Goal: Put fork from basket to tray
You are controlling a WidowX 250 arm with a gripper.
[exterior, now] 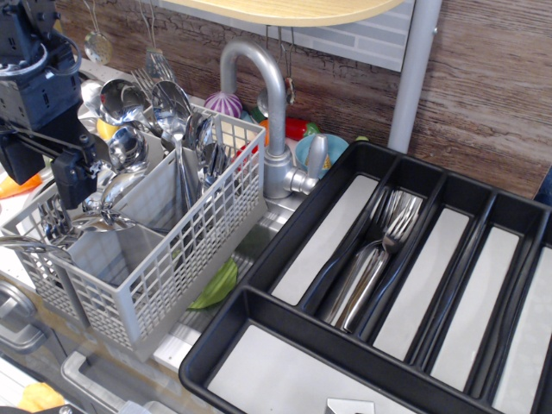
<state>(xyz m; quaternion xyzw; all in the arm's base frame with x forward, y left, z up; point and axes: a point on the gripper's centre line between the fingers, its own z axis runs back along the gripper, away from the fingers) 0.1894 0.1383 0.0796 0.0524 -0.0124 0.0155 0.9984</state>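
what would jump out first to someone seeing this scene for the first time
First, the big black tray filling the lower right, with forks lying in its second long compartment. Next, the grey lattice basket on the left, crowded with upright shiny spoons. The dark gripper sits at the far left over the basket's back corner, and a silver faucet arches up between basket and tray.

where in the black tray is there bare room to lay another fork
The tray has bare long compartments left of the forks and three to their right, plus the crosswise one in front, bare except a small item at its edge. The basket is crowded with spoons, the gripper at its left.
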